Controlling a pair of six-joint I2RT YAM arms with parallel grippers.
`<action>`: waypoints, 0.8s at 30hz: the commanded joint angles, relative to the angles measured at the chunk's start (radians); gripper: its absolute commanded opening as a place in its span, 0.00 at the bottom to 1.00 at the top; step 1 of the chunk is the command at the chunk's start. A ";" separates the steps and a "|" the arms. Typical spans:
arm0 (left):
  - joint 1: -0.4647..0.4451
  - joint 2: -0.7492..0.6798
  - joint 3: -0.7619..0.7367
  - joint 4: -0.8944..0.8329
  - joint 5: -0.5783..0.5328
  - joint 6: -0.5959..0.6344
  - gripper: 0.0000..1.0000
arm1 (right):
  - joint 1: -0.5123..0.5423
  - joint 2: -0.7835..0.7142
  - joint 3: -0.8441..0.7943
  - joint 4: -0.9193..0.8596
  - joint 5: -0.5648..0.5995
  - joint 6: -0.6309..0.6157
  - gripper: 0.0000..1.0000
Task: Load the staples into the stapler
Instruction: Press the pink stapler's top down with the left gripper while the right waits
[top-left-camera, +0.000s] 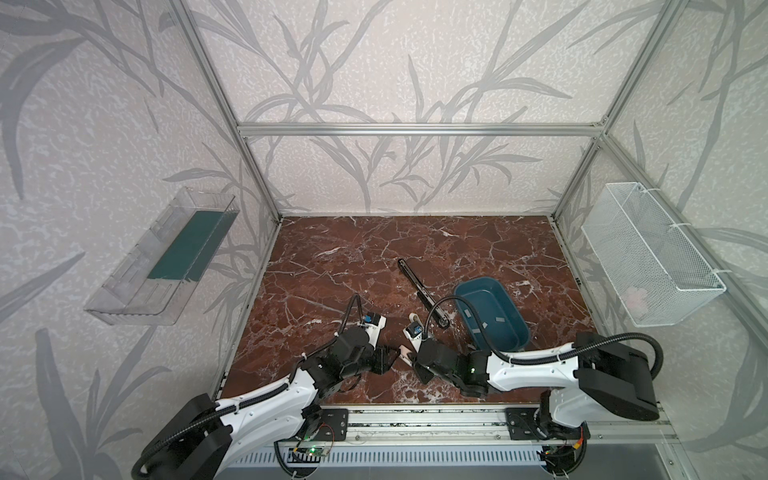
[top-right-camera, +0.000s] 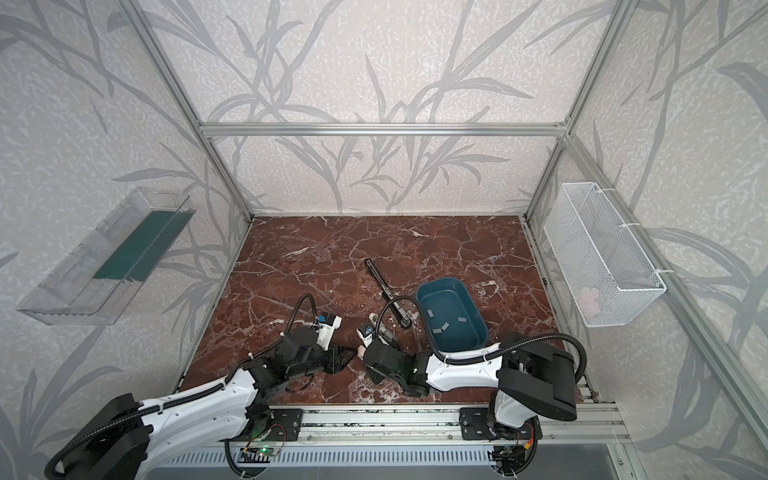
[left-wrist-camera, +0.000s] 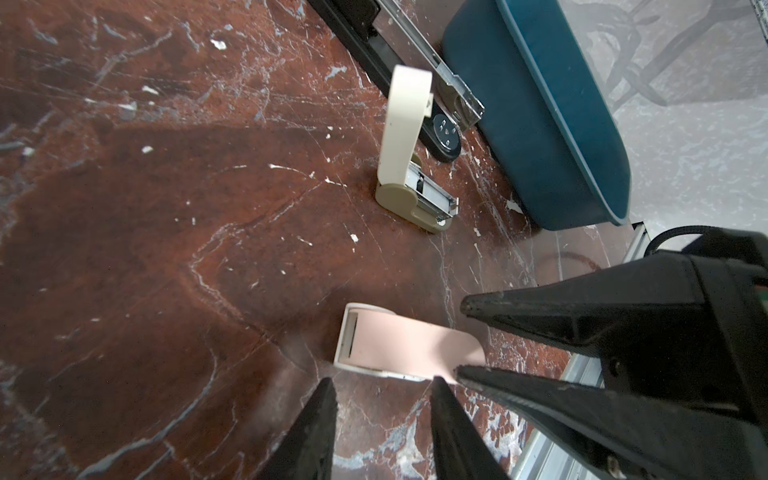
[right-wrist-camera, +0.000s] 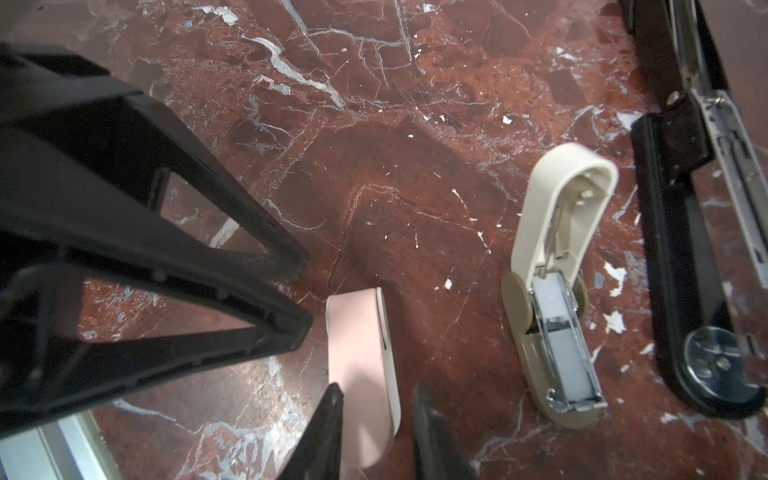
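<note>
Several grey staples (top-left-camera: 500, 320) (top-right-camera: 444, 326) lie in the blue tub (top-left-camera: 478, 282) (top-right-camera: 442, 280). Beside the tub a long black stapler (top-left-camera: 419, 291) (top-right-camera: 386, 291) (right-wrist-camera: 681, 232) lies opened flat. A cream stapler (left-wrist-camera: 405, 166) (right-wrist-camera: 557, 291) stands with its top swung up and its metal channel showing. A pink stapler (left-wrist-camera: 399, 345) (right-wrist-camera: 357, 353) (top-left-camera: 406, 350) lies closed on the marble. My right gripper (right-wrist-camera: 378, 390) (left-wrist-camera: 461, 336) straddles its rounded end, one finger against it and a narrow gap at the other. My left gripper (left-wrist-camera: 384, 382) (right-wrist-camera: 302, 293) is open just short of the pink stapler, with nothing between its fingers.
The marble tabletop (top-left-camera: 332, 266) carries small white flecks. A metal rail (top-left-camera: 415, 415) runs along the front edge, close behind both grippers. A clear bin (top-left-camera: 166, 257) hangs on the left wall and a white mesh basket (top-left-camera: 652, 253) on the right wall.
</note>
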 joint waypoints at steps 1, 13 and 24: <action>-0.007 0.038 0.003 0.056 0.020 -0.012 0.40 | 0.008 0.058 -0.054 -0.010 -0.025 0.040 0.28; -0.009 0.099 0.017 0.073 0.007 -0.018 0.40 | 0.011 0.198 -0.135 0.175 -0.048 0.119 0.19; -0.003 -0.072 0.127 -0.191 -0.222 0.032 0.46 | 0.008 -0.023 0.091 -0.146 0.108 -0.008 0.39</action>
